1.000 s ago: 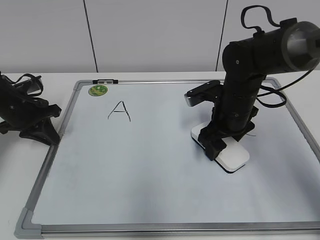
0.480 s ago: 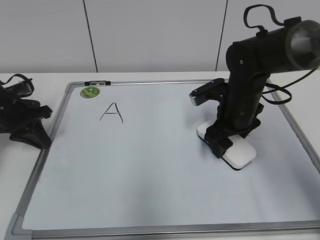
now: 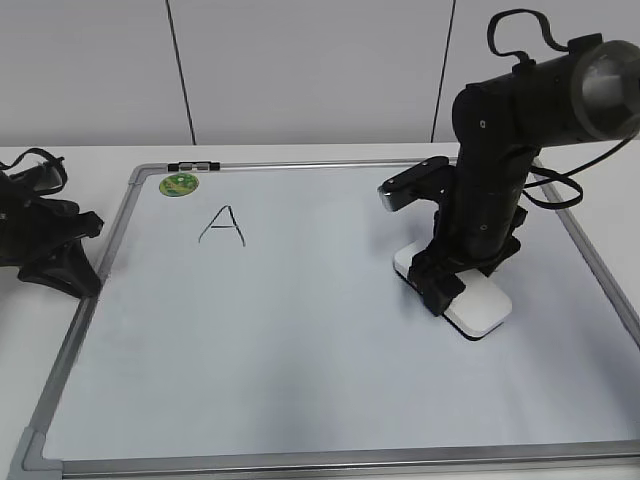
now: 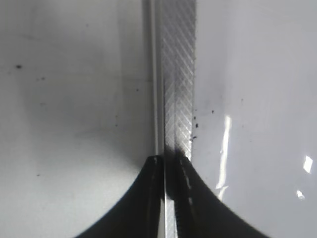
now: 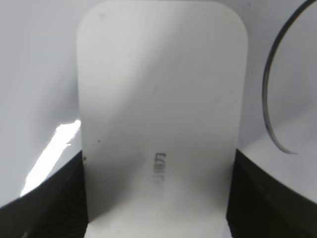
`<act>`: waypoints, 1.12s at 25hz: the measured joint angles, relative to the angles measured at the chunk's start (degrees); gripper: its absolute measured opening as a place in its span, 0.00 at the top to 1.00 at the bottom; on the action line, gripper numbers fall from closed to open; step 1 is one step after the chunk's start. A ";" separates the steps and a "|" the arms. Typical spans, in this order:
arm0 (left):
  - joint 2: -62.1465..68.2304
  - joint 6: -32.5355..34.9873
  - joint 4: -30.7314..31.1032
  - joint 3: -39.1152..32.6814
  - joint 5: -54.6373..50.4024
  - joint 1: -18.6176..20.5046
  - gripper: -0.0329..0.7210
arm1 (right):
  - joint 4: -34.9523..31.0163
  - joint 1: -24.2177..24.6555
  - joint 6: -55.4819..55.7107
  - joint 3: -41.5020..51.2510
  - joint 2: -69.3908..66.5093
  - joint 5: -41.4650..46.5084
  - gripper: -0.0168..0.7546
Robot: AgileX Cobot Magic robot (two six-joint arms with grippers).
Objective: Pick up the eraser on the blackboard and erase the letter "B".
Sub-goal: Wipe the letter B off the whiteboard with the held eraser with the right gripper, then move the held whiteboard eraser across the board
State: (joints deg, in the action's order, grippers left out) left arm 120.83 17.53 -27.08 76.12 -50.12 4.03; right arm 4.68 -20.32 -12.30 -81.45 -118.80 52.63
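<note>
The blackboard (image 3: 300,350) is a white board with a grey frame lying flat on the table. The white eraser (image 3: 482,310) lies flat on its right half. My right gripper (image 3: 445,282) is shut on the eraser, its fingers on the two long sides, as the right wrist view (image 5: 158,99) shows. No letter "B" shows on the board; the area under the eraser and right arm is hidden. My left gripper (image 3: 88,268) is shut on the board's left frame (image 4: 178,74), jaws (image 4: 168,166) pinching the metal edge.
A black "A" (image 3: 222,225) and a green round sticker (image 3: 180,184) sit at the board's upper left. A curved black marker stroke (image 5: 270,99) lies right of the eraser. A small dark clip (image 3: 195,165) sits on the top frame.
A second ago the board and my left gripper sat further right; both shifted left. The eraser and right gripper moved slightly right. Nothing moved in the last half second.
</note>
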 joint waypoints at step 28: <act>0.00 -0.09 0.71 0.00 -0.12 0.42 0.91 | -5.28 15.07 3.47 -6.23 9.64 3.97 0.29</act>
State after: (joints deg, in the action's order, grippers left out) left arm 120.83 17.43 -26.37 76.12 -50.24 4.45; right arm -0.60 -5.25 -8.83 -87.68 -109.16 56.60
